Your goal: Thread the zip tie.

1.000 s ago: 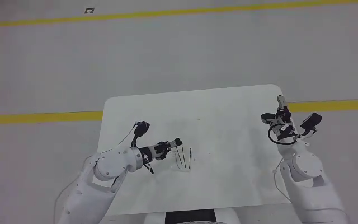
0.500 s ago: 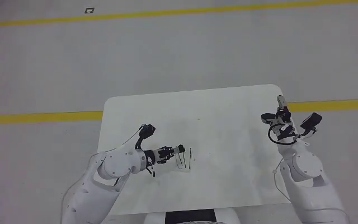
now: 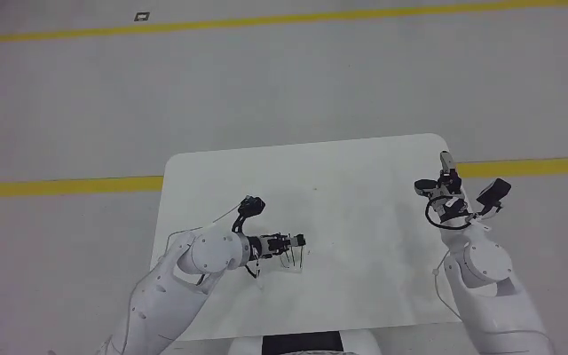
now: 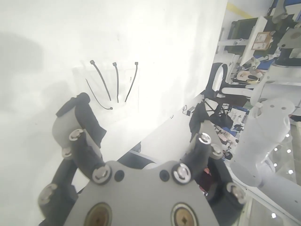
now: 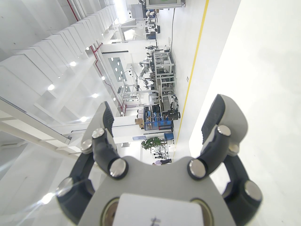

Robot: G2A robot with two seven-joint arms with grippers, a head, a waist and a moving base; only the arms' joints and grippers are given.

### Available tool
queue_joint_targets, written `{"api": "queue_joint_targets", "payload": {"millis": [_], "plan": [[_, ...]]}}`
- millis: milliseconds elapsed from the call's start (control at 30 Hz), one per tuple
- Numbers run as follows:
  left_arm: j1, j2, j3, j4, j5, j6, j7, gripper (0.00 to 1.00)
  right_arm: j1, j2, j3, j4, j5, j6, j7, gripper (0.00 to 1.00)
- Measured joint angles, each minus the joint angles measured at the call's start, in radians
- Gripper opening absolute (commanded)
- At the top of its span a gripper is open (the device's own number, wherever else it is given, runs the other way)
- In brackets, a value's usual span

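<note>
Four black zip ties lie loose in a fan on the white table, toward its front and nearer the left arm's side. Three of them have their small square heads at the far end from the left gripper; the fourth lies the other way round. The ties sit close together but apart, none crossing another as far as the left wrist view shows.

The left gripper is coming down toward the ties, still well above the table, its fingers spread wide with nothing between them. From the top view it seems to be right over the fan, though still too high for a fingertip to touch a tie. The right gripper is well apart at the table's right edge, pointing out at the room, its fingers also wide and empty.

These ties look very light, thin and springy, and smooth enough to slide on the tabletop. Lying flat, one is probably hard to pinch. A hold near the head likely gives most control, leaving the thin tail free for threading.
</note>
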Motion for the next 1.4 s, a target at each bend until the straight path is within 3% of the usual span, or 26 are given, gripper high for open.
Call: {"api": "queue_joint_targets", "payload": {"millis": [633,833,1033,1133,1267,1400], "plan": [[-0.001,0.001,0.001,-0.004,0.001,0.0,-0.001,1.0,0.0,0.0,0.0,0.0,0.0,0.0,0.0,1.0],[-0.002,0.001,-0.001,-0.068,0.174,0.0,-0.097,1.0,0.0,0.0,0.0,0.0,0.0,0.0,0.0,1.0],[0.019,-0.031,-0.025,-0.137,0.346,0.0,-0.253,1.0,0.0,0.0,0.0,0.0,0.0,0.0,0.0,1.0],[0.02,-0.058,-0.035,-0.146,0.46,0.0,-0.33,1.0,0.0,0.0,0.0,0.0,0.0,0.0,0.0,1.0],[0.027,-0.112,-0.051,-0.152,0.609,0.0,-0.424,1.0,0.0,0.0,0.0,0.0,0.0,0.0,0.0,1.0],[0.028,-0.115,-0.052,-0.153,0.617,0.0,-0.427,1.0,0.0,0.0,0.0,0.0,0.0,0.0,0.0,1.0]]}}
